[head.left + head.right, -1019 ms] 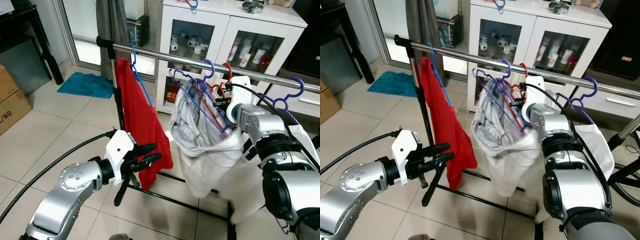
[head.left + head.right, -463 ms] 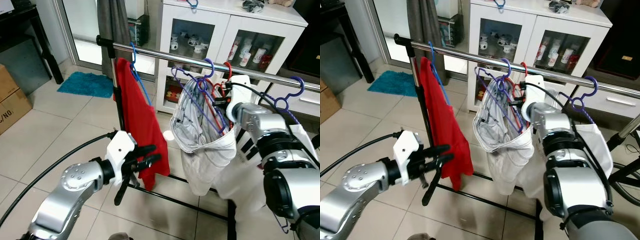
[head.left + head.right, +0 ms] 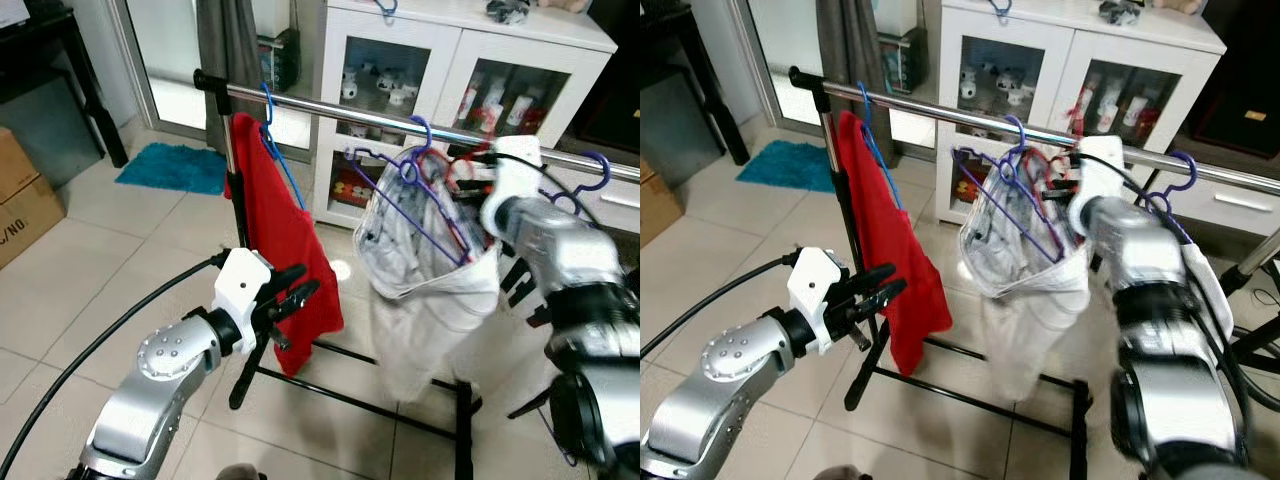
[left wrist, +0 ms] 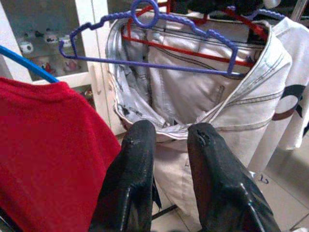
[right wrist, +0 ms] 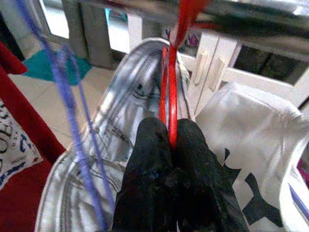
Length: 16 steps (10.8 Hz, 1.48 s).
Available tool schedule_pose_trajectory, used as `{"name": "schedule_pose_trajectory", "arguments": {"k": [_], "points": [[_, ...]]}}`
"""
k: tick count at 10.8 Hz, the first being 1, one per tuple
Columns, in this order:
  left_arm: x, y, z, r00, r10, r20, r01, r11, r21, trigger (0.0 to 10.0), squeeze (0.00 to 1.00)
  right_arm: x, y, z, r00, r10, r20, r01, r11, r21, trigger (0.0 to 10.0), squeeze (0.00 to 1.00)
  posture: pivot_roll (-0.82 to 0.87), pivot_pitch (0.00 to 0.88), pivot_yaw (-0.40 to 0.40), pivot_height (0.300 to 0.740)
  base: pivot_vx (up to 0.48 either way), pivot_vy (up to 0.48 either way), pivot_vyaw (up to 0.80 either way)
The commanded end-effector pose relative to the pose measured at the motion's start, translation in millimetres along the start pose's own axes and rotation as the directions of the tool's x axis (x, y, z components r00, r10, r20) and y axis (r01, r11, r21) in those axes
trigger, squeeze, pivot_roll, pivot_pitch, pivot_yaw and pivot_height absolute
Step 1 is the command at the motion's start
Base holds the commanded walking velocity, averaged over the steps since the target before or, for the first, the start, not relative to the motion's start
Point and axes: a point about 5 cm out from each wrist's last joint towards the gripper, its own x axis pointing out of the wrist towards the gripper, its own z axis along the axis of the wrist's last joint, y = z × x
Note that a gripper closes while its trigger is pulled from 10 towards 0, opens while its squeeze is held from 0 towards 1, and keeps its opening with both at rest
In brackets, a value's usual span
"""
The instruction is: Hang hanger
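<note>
Up at the rail (image 3: 370, 112), seen from my left eye, my right gripper (image 3: 478, 172) has swung further to my right than half a second ago and now sits just under the bar, blurred with motion, with the red hanger (image 3: 462, 170) and its pale grey trousers (image 3: 425, 270) carried along; the garment's waistband has lifted and opened out, and the purple hanger (image 3: 415, 160) beside it still hooks the rail. My left gripper (image 3: 292, 293) has shifted a little and points up at the red shirt (image 3: 280, 240), its two fingers close together on nothing. From my right eye the same shift reads clearly: my white wrist housing now stands close beneath the rail, near the second purple hanger (image 3: 1175, 180) further along. Through my left wrist camera I look between my own fingers (image 4: 133, 179), a narrow gap with nothing in it, at the trousers hung on the red hanger, behind the empty purple one. Through my right wrist camera my fingers (image 5: 152, 159) are pinched tight on the red hanger's wire neck, and its hook rises to meet the rail directly above. I judge the hook is at or just over the bar, so the hang is nearly done; whether it is truly seated I cannot tell.
</note>
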Motion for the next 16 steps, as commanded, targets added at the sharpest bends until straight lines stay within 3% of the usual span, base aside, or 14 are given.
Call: {"name": "schedule_pose_trajectory", "arguments": {"k": [1, 4, 8, 11, 12, 15, 16], "points": [[-0.6, 0.5, -2.1, 1.000, 0.017, -0.007, -0.017, 1.000, -0.002, 10.0, 0.00, -11.9, -1.1, 14.7, 0.998, 0.006, 0.066, -0.005, 1.000, -0.009, 0.0, 0.00, 0.04, 0.000, -0.064, 0.740, 0.000, 0.000, 0.00], [2.8, -1.2, -4.3, 1.000, 0.006, -0.017, -0.006, 1.000, 0.002, 10.0, 0.00, -16.8, 10.3, -8.4, 0.999, -0.001, 0.037, 0.000, 1.000, 0.022, 0.0, 0.00, 0.03, 0.000, -0.051, 0.740, 0.000, 0.000, 0.00], [2.3, -0.6, -4.3, 1.000, 0.003, -0.025, -0.003, 1.000, 0.007, 10.0, 0.00, 7.2, 29.0, 4.5, 0.999, -0.012, 0.042, 0.009, 0.998, 0.068, 0.0, 0.00, 0.03, 0.000, -0.055, 0.740, 0.000, 0.000, 0.00], [-1.3, -2.8, -6.6, 0.999, -0.003, -0.039, 0.004, 1.000, 0.005, 10.0, 0.00, 18.8, 41.2, -14.9, 0.997, 0.032, -0.071, -0.030, 0.999, 0.027, 0.0, 0.00, 0.04, 0.000, -0.072, 0.740, 0.000, 0.000, 0.00], [-2.7, -3.8, -7.8, 0.999, -0.010, -0.047, 0.010, 1.000, 0.004, 10.0, 0.00, 19.2, 39.7, -20.8, 0.995, 0.031, -0.097, -0.030, 0.999, 0.010, 10.0, 0.00, 0.04, 0.000, -0.072, 0.740, 0.000, 0.000, 0.00], [-3.1, -4.2, -8.1, 0.999, -0.015, -0.051, 0.015, 1.000, 0.004, 10.0, 0.00, 19.4, 38.3, -21.8, 0.994, 0.030, -0.103, -0.029, 1.000, 0.008, 10.0, 0.00, 0.04, 0.000, -0.075, 0.740, 0.000, 0.000, 0.00], [-1.2, -4.0, -8.3, 0.997, -0.041, -0.063, 0.042, 0.999, 0.006, 10.0, 0.00, 21.9, 30.6, -21.9, 0.987, 0.036, -0.155, -0.040, 0.999, -0.023, 10.0, 1.00, 0.03, 0.000, -0.065, 0.740, 0.000, 0.000, 0.00]]}}
